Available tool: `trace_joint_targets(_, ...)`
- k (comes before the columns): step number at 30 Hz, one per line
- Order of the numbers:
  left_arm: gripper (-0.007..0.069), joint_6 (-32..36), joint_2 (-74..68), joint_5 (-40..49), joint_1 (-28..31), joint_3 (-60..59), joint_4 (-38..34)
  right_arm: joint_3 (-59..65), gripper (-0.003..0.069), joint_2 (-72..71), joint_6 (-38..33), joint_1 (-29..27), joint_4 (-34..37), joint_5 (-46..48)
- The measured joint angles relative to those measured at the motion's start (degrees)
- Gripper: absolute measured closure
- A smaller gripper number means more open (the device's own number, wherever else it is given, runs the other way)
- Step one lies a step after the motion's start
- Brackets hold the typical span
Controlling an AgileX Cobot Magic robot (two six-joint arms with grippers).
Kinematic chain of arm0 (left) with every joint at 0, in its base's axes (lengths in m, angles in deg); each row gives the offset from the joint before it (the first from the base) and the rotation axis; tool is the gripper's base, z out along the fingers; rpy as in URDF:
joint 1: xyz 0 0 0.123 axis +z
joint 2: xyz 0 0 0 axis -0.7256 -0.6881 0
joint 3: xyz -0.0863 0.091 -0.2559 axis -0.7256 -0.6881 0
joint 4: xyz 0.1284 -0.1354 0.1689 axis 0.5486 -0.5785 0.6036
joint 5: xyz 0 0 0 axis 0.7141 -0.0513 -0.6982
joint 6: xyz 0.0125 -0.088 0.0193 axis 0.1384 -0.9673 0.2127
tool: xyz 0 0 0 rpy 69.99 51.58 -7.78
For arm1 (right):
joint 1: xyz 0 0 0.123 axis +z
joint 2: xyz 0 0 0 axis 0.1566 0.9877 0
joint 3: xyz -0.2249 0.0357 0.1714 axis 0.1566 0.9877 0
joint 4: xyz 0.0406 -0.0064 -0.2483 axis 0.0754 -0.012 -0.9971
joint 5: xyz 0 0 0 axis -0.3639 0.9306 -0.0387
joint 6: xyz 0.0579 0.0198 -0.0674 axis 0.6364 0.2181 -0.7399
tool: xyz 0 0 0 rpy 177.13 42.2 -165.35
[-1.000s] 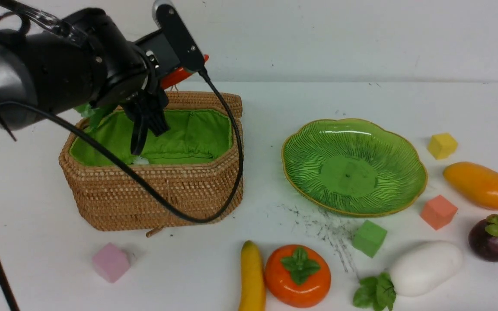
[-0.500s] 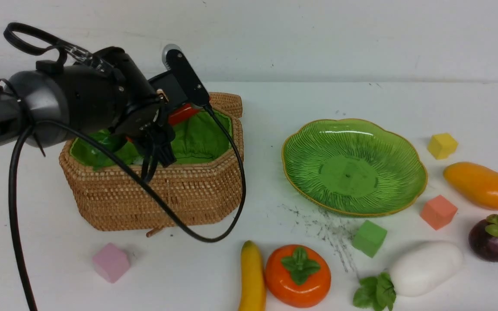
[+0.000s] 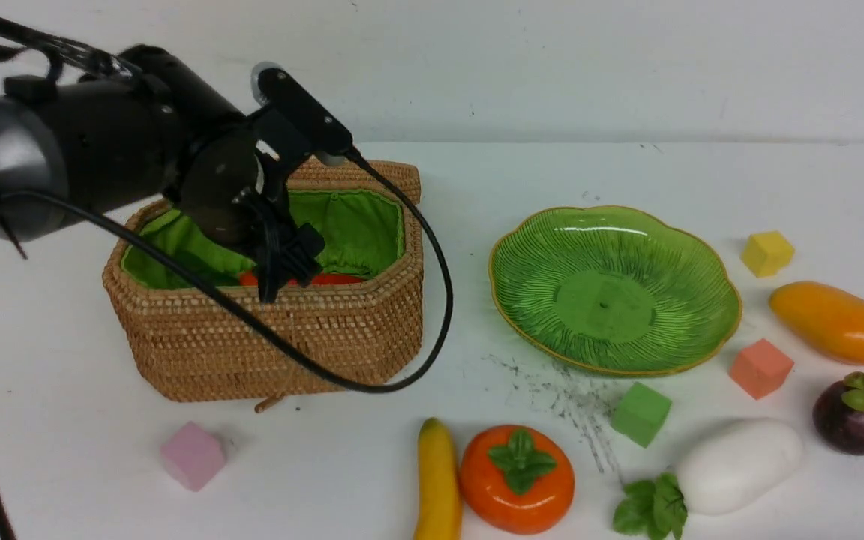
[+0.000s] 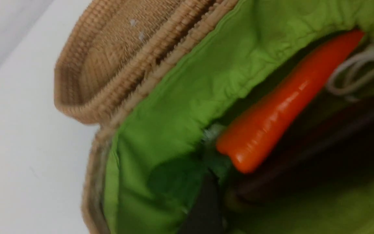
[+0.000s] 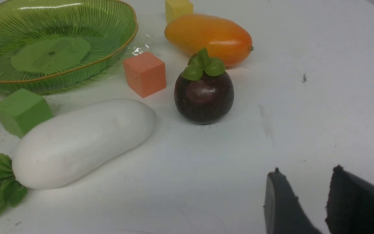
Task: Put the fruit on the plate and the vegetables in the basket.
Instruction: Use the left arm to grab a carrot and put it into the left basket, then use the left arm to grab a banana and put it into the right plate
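Carrot (image 4: 281,107) is seen lying free inside the basket (image 3: 177,337), just ahead of the left jaws, which are spread wide and empty, as a vegetable belongs there. Right jaws are held narrowly parted, empty, short of the mangosteen (image 5: 204,94) on the surface (image 5: 304,113).

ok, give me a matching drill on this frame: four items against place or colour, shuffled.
1. carrot
2. radish
3. mangosteen
4. plate

A. green with a gold rim
B. lying inside the basket
C. white, on the table
D. dark purple, on the table

Pairs: 1-B, 2-C, 3-D, 4-A
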Motion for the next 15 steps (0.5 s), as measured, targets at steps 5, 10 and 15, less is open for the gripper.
trace_joint_targets(5,0.0062,0.82,8.72,7.12,-0.31,-1.92,-18.24,0.0,0.0417,0.0,0.0,0.0,0.0,0.0)
trace_joint_targets(10,0.0089,4.17,11.78,17.61,-5.3,-9.85,-30.96,0.0,0.0417,0.0,0.0,0.0,0.0,0.0)
trace_joint_targets(15,0.009,-6.41,11.44,12.64,-16.57,-20.28,-34.62,0.0,0.0417,0.0,0.0,0.0,0.0,0.0)
